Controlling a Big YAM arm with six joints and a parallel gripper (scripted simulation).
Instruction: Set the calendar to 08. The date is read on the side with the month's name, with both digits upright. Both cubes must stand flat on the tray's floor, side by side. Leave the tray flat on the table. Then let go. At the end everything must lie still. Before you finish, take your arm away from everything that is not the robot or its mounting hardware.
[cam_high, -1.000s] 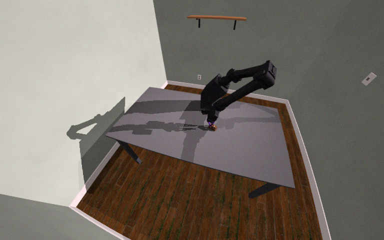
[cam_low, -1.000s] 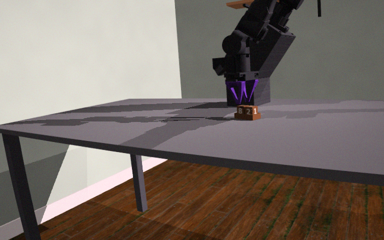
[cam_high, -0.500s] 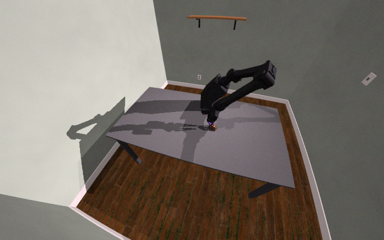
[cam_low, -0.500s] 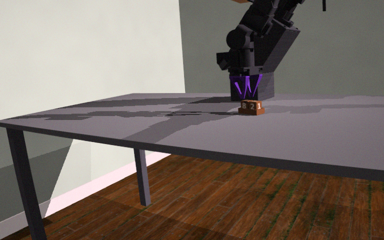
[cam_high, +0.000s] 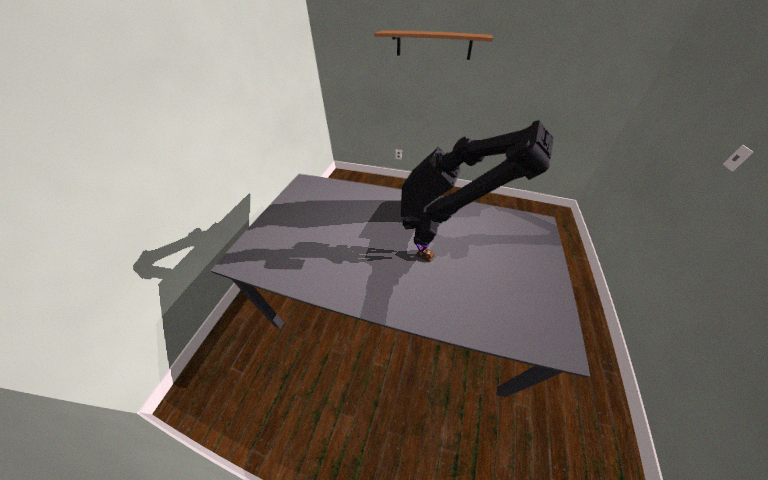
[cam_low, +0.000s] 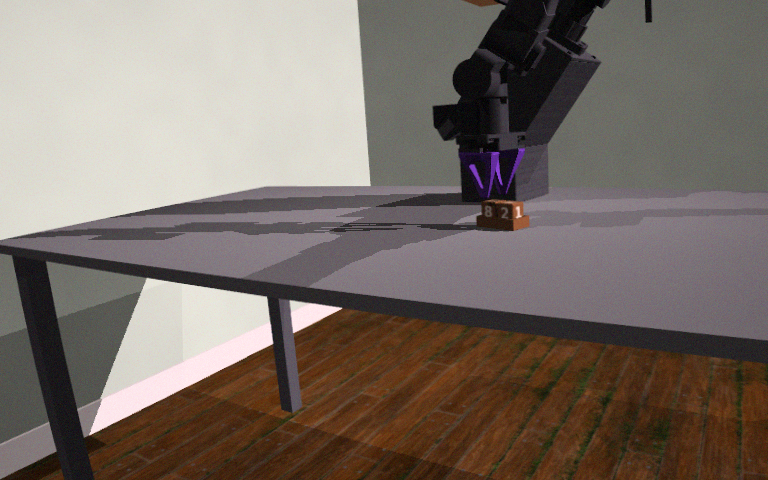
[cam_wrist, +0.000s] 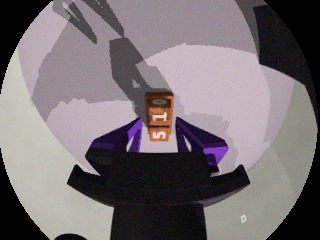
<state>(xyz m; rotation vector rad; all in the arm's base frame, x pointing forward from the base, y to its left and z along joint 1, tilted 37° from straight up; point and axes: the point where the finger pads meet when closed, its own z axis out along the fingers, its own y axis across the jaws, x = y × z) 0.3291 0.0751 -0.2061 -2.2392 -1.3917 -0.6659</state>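
Note:
A small brown calendar tray (cam_low: 502, 221) lies flat on the grey table and holds two number cubes (cam_low: 501, 211) side by side. In the exterior view the faces I can see read 8, 2 and 1. In the wrist view the cubes (cam_wrist: 160, 119) show a 1 and a 5 on top. I cannot see the month's name. My gripper (cam_low: 493, 194) points straight down, with its purple fingertips just above the cubes' tops. The fingers stand partly open, and the cubes show between them in the wrist view (cam_wrist: 160, 142). They grip nothing. In the top view the tray (cam_high: 425, 258) is a small spot under the gripper (cam_high: 421, 247).
The grey table (cam_high: 396, 266) stands on a wooden floor in a room corner. The arm's base block (cam_low: 532, 169) stands right behind the tray. A wall shelf (cam_high: 433, 36) hangs high on the far wall.

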